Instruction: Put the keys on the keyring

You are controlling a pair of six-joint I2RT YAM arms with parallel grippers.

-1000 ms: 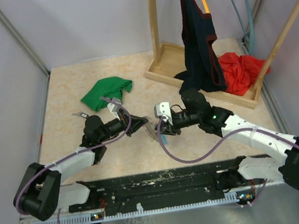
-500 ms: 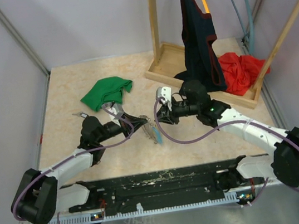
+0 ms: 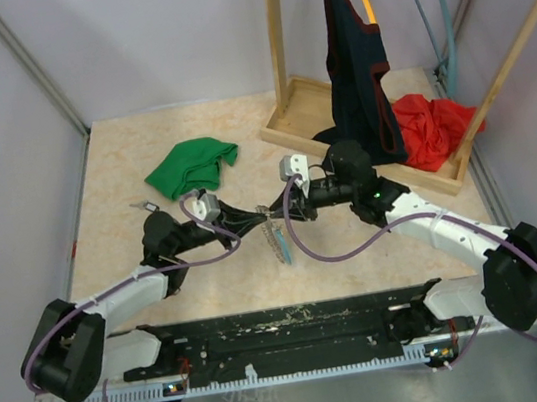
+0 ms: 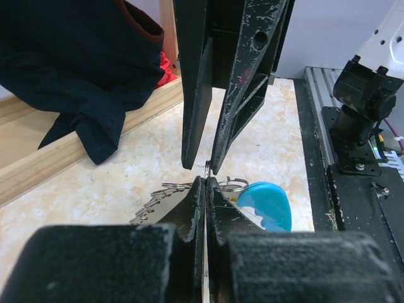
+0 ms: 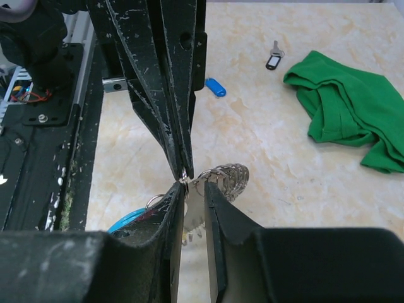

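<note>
The keyring is a chain of silvery rings with a light blue tag. It hangs well above the table between both gripper tips. My left gripper is shut on one thin ring; the chain and the blue tag lie behind its fingers. My right gripper meets it tip to tip and is closing on a ring link, with metal between its fingers. A blue-headed key and a dark-headed key lie loose on the table.
A green cloth lies at the back left, also in the right wrist view. A wooden rack base with a dark garment and a red cloth stands at the back right. A black rail runs along the near edge.
My right gripper has lifted and swung back, then come tip to tip with the left gripper. The left gripper has turned, and the keyring now hangs between the two.
</note>
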